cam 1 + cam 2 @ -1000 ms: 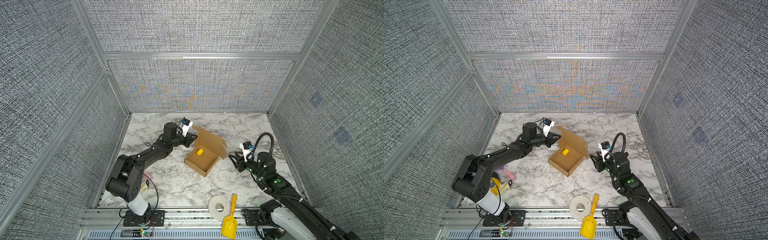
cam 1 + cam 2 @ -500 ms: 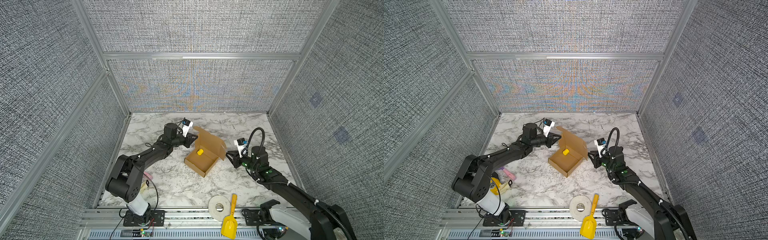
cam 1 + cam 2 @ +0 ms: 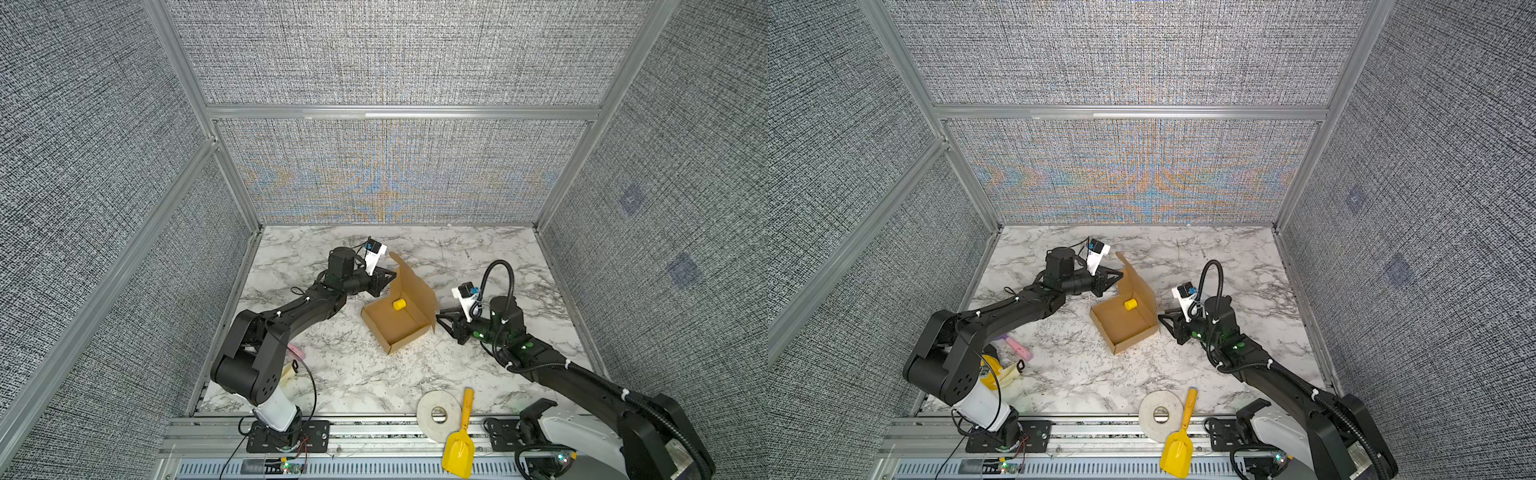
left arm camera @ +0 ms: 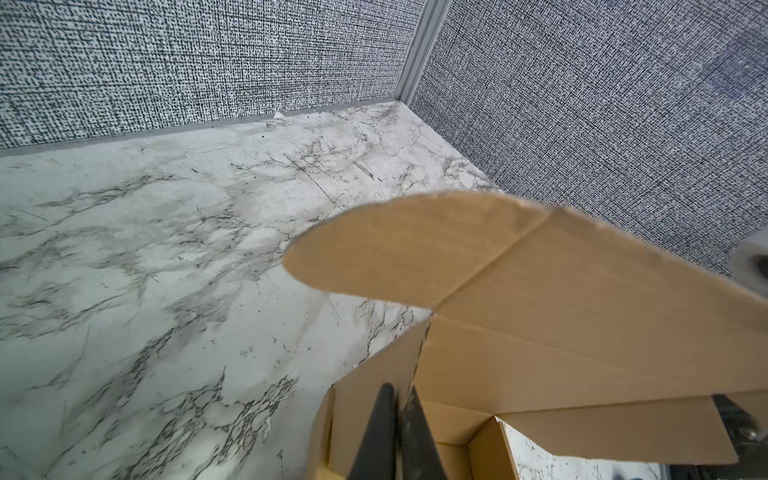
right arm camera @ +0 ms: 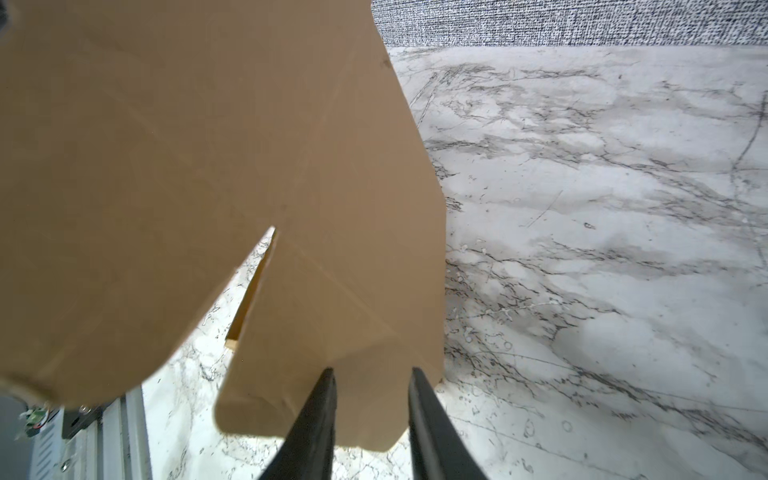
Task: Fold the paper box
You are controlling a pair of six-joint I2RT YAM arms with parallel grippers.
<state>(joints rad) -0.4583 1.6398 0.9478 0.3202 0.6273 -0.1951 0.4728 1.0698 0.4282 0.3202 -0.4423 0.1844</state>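
The paper box is sitting walled but unclosed, the left gripper pinching its wall, the half-open, empty right gripper nudging the lid flap.

In a top view, a white marbled table walled in grey fabric holds the paper box, a shallow brown cardboard tray with its lid raised at the back and a small yellow cylinder inside. The left gripper reaches in from the left, its tips against the box's far corner, while the right gripper, fingers parted, points at the flap on the box's right edge. At the front edge, a white tape roll and a yellow scoop lie side by side.
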